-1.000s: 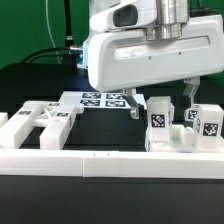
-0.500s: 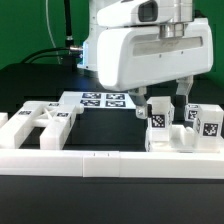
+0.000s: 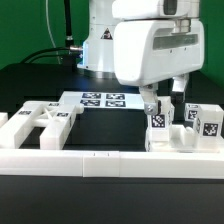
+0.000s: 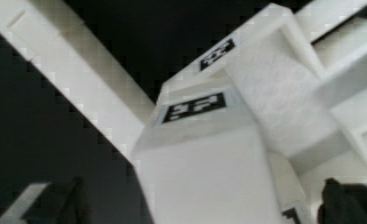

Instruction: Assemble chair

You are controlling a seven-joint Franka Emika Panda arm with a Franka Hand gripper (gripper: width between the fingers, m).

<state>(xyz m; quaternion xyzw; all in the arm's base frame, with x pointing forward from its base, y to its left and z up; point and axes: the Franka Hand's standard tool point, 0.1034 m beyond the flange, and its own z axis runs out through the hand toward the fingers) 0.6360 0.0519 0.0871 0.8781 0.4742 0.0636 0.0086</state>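
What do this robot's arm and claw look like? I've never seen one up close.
The arm is a smooth white casing with rounded edges and a small dark marking too blurred to read. Its gripper has a big boxy white body under a grey metal ring, with two slim light grey fingers below. A black cable runs behind; whether it feeds the arm is unclear.

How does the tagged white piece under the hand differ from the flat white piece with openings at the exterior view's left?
The tagged piece stands upright, tag facing the camera; the flat piece lies low. The tagged piece looks solid; the flat piece has openings. The tagged piece sits just below the open hand; the flat piece lies far from it. Both are matte white chair parts.
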